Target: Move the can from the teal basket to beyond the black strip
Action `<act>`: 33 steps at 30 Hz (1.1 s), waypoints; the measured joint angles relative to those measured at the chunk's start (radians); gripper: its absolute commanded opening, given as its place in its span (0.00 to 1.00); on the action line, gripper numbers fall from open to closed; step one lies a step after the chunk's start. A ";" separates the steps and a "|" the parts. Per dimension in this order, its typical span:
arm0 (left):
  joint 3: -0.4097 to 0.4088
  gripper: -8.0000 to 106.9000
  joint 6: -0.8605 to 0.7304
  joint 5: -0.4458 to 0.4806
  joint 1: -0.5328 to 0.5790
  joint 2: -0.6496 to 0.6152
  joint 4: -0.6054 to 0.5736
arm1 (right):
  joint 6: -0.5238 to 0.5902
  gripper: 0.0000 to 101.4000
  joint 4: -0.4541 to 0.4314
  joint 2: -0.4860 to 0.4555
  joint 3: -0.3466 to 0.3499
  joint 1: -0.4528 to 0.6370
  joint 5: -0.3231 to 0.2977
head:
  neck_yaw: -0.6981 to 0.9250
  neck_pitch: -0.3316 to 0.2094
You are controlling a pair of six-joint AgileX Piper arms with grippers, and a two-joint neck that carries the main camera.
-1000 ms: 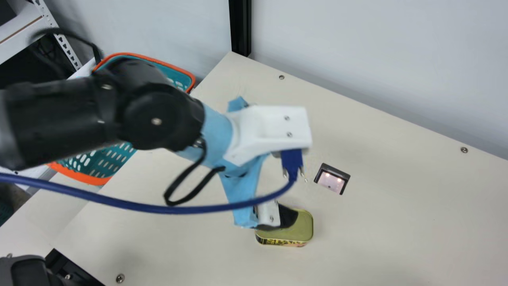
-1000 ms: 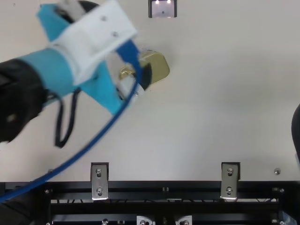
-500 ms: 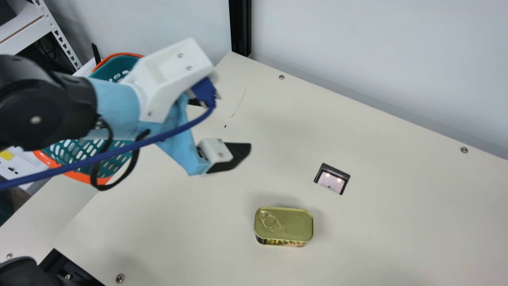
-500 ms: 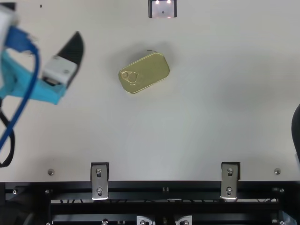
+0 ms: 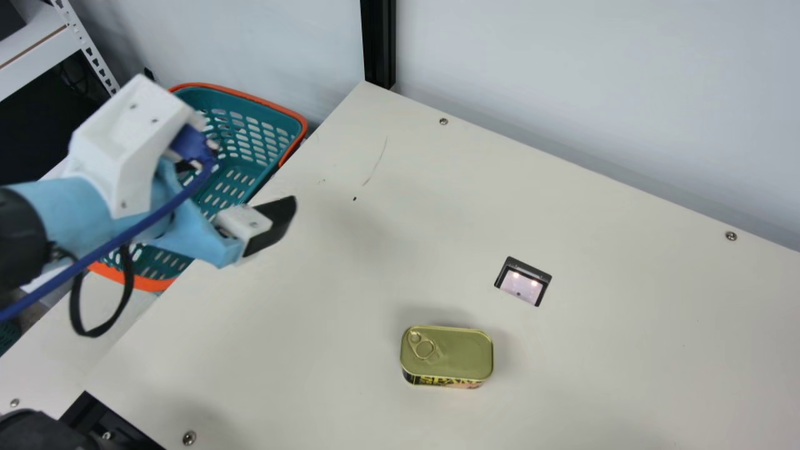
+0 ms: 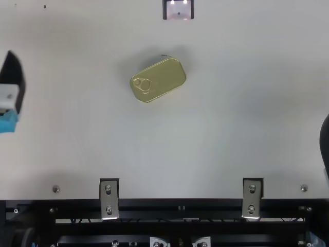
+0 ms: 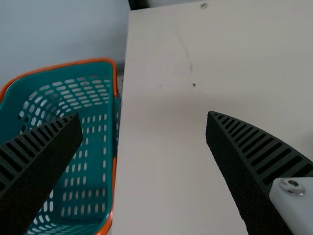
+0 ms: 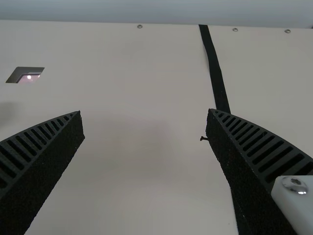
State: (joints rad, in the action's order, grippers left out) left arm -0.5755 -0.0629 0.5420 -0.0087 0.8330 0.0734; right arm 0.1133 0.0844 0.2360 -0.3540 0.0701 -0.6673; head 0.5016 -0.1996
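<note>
The can stands upright on the cream table in the main view, golden pull-tab lid up; in the top view the can lies left of centre. The teal basket with its orange rim is at the table's left end. My left gripper is over this basket and the table edge, away from the can; in the left wrist view my left gripper is open and empty. At the top view's right edge is part of my right gripper; the right wrist view has my right gripper open, the black strip beyond one finger.
A dark-framed recess is set into the table near the can. A black post rises at the table's far corner, and a white shelf stands behind the basket. Metal brackets line the near edge.
My left gripper has let go of the can and moved away left, back over the basket's side. The can stays on the table where it was.
</note>
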 measured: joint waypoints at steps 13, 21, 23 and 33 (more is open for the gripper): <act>0.002 0.85 0.000 -0.005 -0.002 0.000 -0.003 | 0.000 1.00 0.000 0.000 0.000 0.000 0.000 | -0.051 0.000; 0.002 0.85 0.000 -0.005 -0.002 0.000 -0.003 | 0.000 1.00 0.000 0.000 0.000 0.000 0.000 | -0.241 0.000; 0.002 0.85 0.000 -0.005 -0.002 0.000 -0.003 | 0.000 1.00 0.000 0.000 0.000 0.000 0.000 | -0.271 0.000; 0.002 0.85 0.000 -0.005 -0.002 0.000 -0.003 | 0.000 1.00 0.000 0.000 0.000 0.000 0.000 | -0.333 0.107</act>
State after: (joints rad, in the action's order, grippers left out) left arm -0.5733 -0.0629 0.5373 -0.0105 0.8330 0.0708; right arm 0.1133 0.0844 0.2360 -0.3540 0.0701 -0.6673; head 0.1689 -0.0921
